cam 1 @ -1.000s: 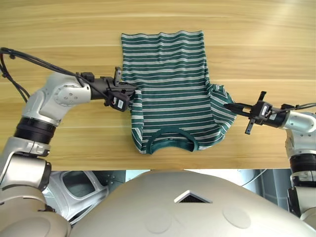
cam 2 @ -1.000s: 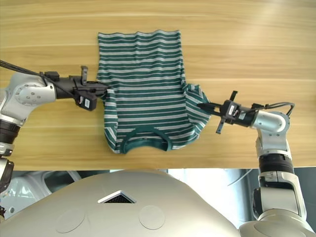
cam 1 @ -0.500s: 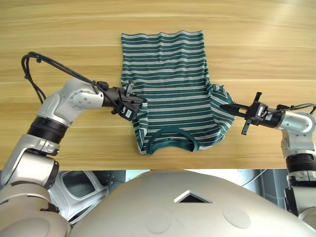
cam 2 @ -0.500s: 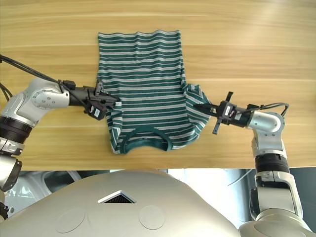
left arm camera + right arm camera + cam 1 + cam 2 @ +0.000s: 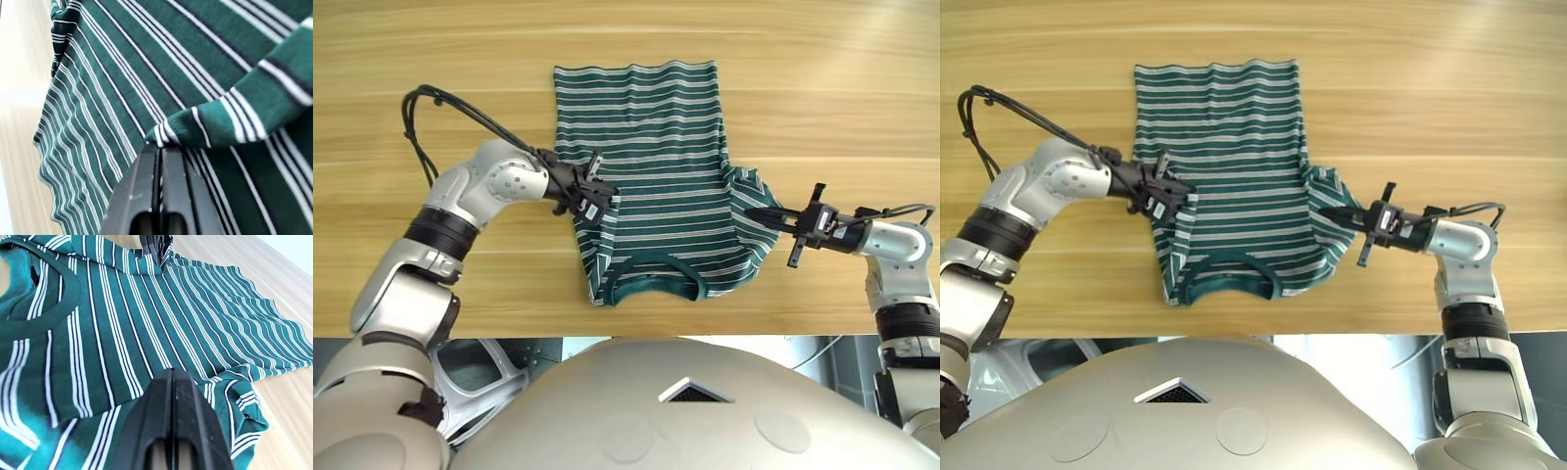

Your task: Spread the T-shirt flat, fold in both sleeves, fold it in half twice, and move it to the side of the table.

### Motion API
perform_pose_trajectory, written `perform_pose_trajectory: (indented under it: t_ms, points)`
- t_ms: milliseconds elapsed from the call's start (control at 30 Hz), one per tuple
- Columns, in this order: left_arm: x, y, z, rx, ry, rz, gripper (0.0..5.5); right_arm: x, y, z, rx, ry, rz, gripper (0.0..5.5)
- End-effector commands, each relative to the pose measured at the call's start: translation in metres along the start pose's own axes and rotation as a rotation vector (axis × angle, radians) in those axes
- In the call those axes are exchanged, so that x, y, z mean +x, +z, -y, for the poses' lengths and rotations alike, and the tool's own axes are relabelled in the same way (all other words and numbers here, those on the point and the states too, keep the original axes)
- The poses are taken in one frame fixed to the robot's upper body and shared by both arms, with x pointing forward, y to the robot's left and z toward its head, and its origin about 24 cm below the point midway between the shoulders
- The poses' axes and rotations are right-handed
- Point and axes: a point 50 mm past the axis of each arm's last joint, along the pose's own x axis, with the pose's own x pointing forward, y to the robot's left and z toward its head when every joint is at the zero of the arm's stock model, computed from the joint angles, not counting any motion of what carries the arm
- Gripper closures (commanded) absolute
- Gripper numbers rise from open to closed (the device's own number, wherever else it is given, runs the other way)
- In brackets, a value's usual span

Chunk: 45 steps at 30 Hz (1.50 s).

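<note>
Left sleeve (image 5: 244, 117) pulled inward — left fingers (image 5: 144, 188) clench it; right fingers (image 5: 159, 426) closed at T-shirt (image 5: 651, 127).

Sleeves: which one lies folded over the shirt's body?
The left sleeve, pinched in the left gripper; the right sleeve sticks out sideways.

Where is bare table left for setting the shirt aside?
Bare stretches of the wooden table flank the green striped T-shirt, far left and far right, plus a strip beyond its hem. Crowded: both sleeves, at the left gripper and right gripper.
</note>
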Motion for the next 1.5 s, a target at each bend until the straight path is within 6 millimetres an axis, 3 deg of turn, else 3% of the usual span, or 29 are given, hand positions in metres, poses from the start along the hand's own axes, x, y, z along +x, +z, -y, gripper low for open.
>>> perform_pose_trajectory:
  t_ms: [33, 467, 567, 700, 833, 1233, 1500]
  points:
    - [0.006, 0.006, 0.007, -0.007, -0.087, 0.037, 4.98, 0.004, 0.003, 0.003, -0.010, 0.004, 0.009, 5.50]
    - [-0.006, 0.026, -0.020, -0.087, 0.160, 0.178, 2.47, 0.009, 0.003, 0.004, -0.007, 0.010, 0.020, 5.50]
    - [-0.028, 0.028, 0.004, -0.198, 0.188, 0.243, 1.92, 0.008, 0.003, 0.004, -0.009, 0.008, 0.021, 5.50]
    - [-0.066, 0.022, 0.052, -0.323, 0.148, 0.185, 1.12, 0.009, 0.003, 0.003, -0.007, 0.009, 0.022, 5.50]
    - [-0.082, 0.020, 0.069, -0.389, 0.218, 0.140, 0.14, 0.006, 0.002, 0.001, 0.001, 0.008, 0.021, 5.50]
    - [-0.048, 0.045, 0.068, -0.446, 0.268, 0.308, 0.14, 0.000, 0.002, 0.002, -0.001, 0.005, 0.012, 5.50]
    - [-0.033, 0.047, 0.077, -0.499, 0.256, 0.327, 0.14, 0.005, 0.001, 0.000, 0.007, 0.007, 0.020, 5.50]
